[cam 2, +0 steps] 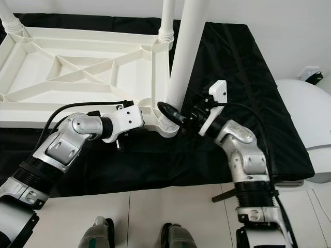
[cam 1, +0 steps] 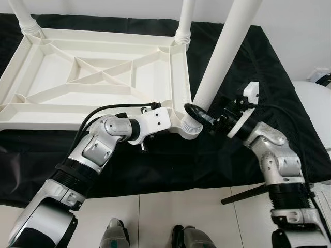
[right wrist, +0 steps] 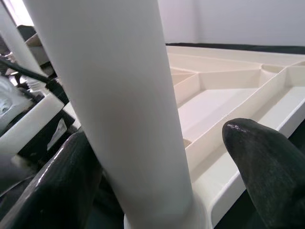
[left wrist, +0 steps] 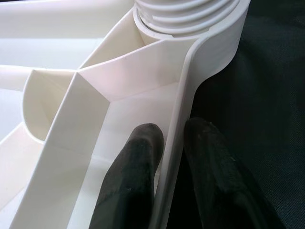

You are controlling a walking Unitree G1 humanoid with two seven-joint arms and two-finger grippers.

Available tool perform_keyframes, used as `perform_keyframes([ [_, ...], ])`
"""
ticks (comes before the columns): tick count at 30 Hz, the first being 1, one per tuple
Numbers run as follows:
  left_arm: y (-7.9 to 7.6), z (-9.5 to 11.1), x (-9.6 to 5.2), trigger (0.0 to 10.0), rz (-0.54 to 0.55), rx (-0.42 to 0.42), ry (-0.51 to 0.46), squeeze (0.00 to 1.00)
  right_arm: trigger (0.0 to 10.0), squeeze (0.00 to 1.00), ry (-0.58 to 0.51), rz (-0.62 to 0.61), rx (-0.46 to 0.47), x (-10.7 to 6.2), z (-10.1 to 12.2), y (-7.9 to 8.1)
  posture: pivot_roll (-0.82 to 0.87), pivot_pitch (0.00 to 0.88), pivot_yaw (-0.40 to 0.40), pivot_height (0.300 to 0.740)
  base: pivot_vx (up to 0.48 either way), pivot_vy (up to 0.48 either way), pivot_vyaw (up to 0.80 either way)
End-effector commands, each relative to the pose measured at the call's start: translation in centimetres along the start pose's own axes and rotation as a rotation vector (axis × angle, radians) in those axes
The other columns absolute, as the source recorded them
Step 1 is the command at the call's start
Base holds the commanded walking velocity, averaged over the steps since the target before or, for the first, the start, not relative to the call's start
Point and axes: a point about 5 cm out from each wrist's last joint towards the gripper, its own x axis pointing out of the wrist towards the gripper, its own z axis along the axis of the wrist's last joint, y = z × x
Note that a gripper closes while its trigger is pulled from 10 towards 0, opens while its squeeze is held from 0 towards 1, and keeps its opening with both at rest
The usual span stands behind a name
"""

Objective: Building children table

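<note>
Tabletop [cam 1: 103, 77] lies upside-down, white, ribbed, legs [cam 1: 222, 57] upright.

Four legs [cam 1: 227, 49], one tabletop [cam 1: 93, 77]

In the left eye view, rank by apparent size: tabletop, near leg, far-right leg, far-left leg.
1. Tabletop
2. Near leg, though nearness to the camera inflates it
3. and 4. Far-right leg and far-left leg: both cropped by the frame edge, too alike to rank.
</note>
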Motion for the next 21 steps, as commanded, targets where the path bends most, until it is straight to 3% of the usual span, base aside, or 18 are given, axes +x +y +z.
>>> perform_keyframes([
  [1,0.0,0.4,-0.1,10.0,-0.005,0.036,-0.01,0.0,10.0,0.0,0.029,0.062,-0.021,-0.1,-0.3,-0.5,0.08,0.211,-0.024,0.74,0.0,0.0,0.0],
  [20,-0.1,0.4,-0.1,10.0,-0.007,0.035,-0.009,0.0,10.0,0.0,0.018,0.19,-0.09,1.7,0.4,-0.9,0.08,0.211,-0.021,0.74,0.0,0.0,0.0],
  [21,-0.1,0.4,-0.1,10.0,-0.007,0.035,-0.009,0.0,4.2,0.0,0.015,0.205,-0.098,1.9,0.5,-0.9,0.09,0.21,-0.022,0.74,0.0,0.0,0.0],
])
